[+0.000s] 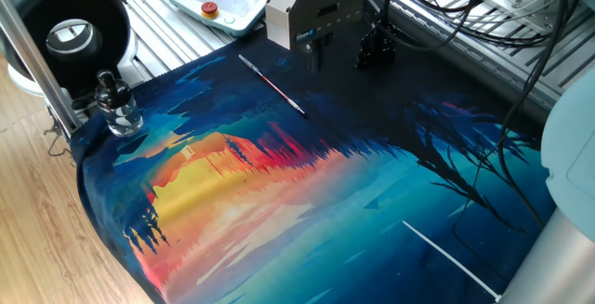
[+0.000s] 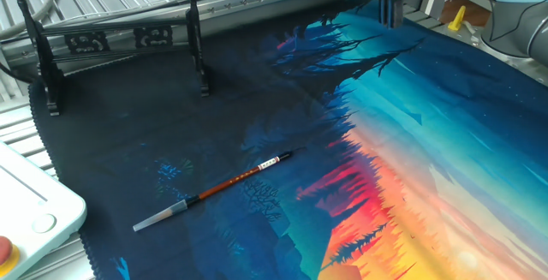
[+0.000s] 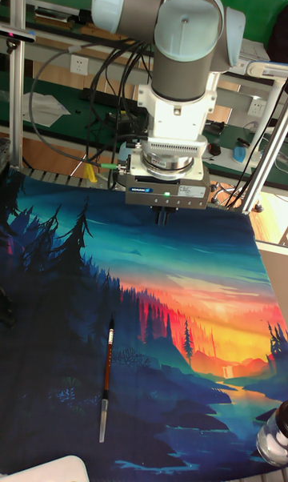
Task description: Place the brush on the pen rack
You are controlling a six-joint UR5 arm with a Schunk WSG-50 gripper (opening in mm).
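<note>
Above the mat, the gripper [image 3: 162,215] is hovering empty, fingers together. Reaching seems the step; next it needs opening and lowering over the brush [image 3: 106,376], lying well apart.

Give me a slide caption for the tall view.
End effector hangs above the painted mat; brush lies flat below.

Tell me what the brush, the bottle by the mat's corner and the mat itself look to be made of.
Brush: handle looks like lacquered wood or bamboo, reddish-brown and glossy, with a pale translucent cap, likely plastic, at one end.
Bottle: clear glass or clear plastic, since the mat shows through it; black matte stopper.
Mat: printed fabric or soft rubber, matte, draping slightly at its edge.
</note>
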